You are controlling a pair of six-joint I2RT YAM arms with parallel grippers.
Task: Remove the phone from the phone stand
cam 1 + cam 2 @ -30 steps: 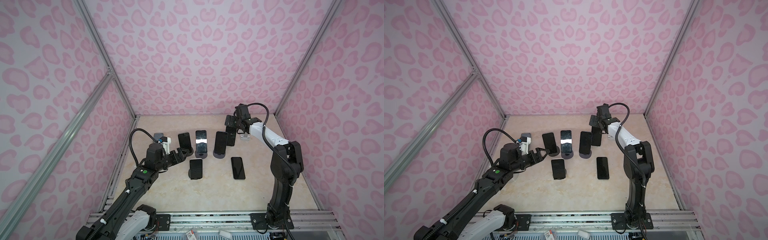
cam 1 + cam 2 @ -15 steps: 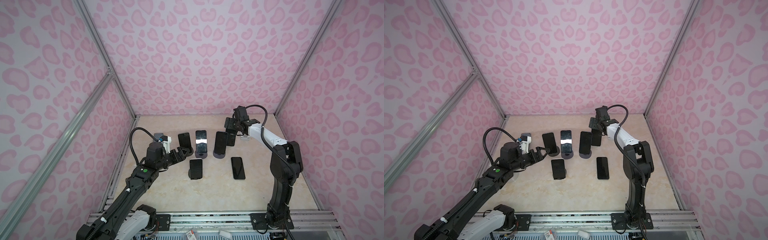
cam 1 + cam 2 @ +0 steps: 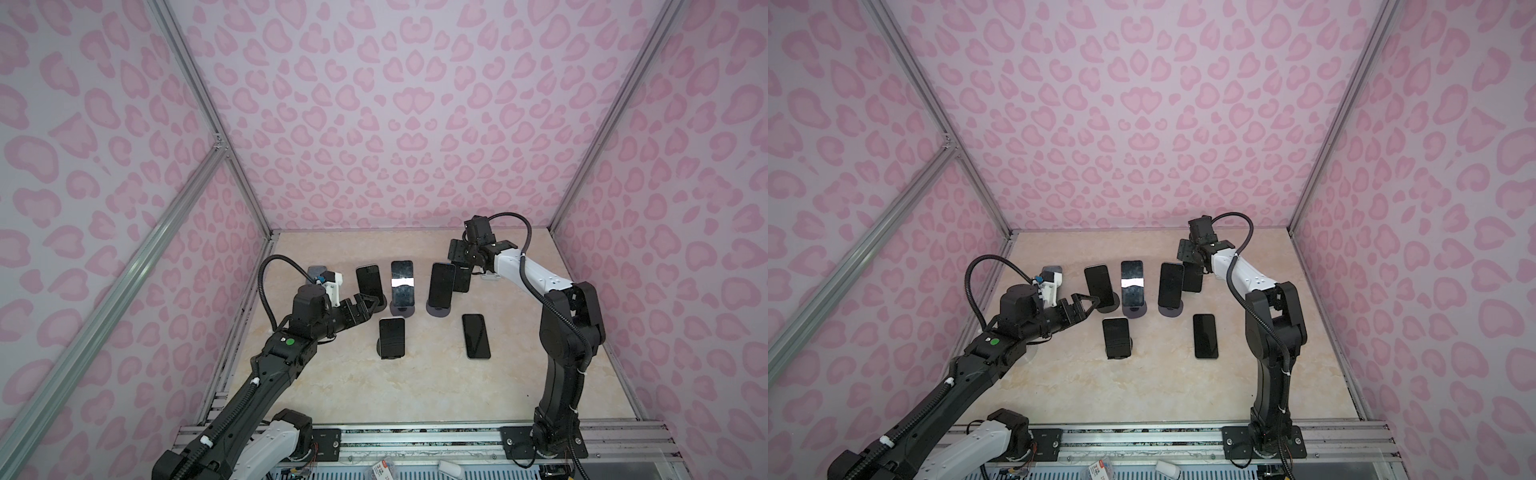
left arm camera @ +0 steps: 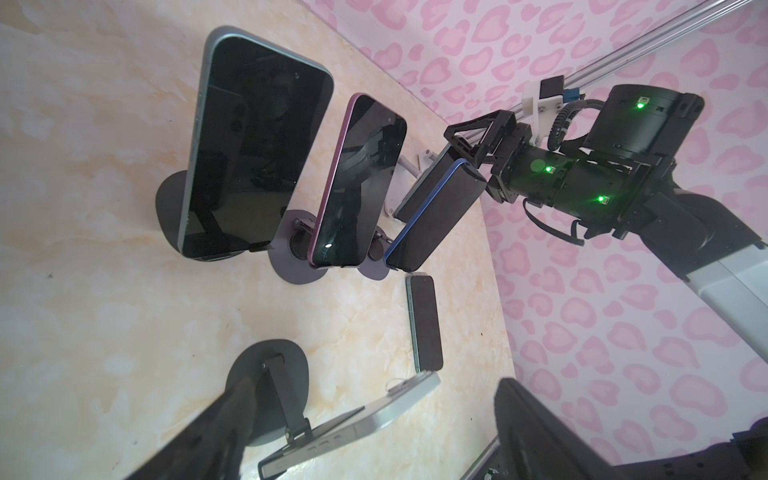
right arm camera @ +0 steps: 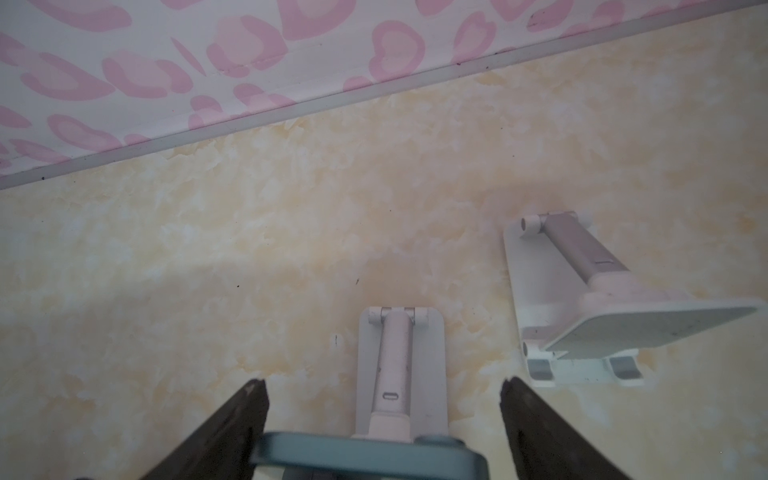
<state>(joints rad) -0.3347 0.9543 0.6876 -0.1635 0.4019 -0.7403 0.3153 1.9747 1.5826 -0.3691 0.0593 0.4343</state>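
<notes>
The phone (image 3: pixel 461 281) to be removed stood at the back right of the table (image 3: pixel 415 386), propped on a white stand (image 5: pixel 401 345) just behind the right end of a row of three phones. In both top views the right gripper (image 3: pixel 457 255) hung over its top edge, but from above it was not clear how the jaws stood.

The right wrist view was clearer. There the right gripper (image 5: pixel 383 386) straddled the teal top edge of the phone (image 5: pixel 365 454) with its jaws apart. One finger seemed to meet a corner of the phone, and a sliver of table showed between the other finger and the phone, so nothing was clamped. Only that view showed the stand's hinged arm and a second white stand (image 5: pixel 648 328), bare, just beside it.

The left gripper (image 3: pixel 372 307) hovered well above the table near the leftmost phone (image 3: pixel 369 280), jaws wide and holding nothing. The left wrist view showed the same wide gap between its fingers. It also caught the right gripper (image 4: pixel 461 149) from the side, and edge colours that the top views lost: purple on the middle phone (image 4: pixel 357 183) and blue on the right-end phone (image 4: pixel 436 212).

A front phone (image 3: pixel 391 336) leaned on its own dark stand, shown from behind in the left wrist view. A flat phone (image 3: pixel 476 336) lay on the table.
</notes>
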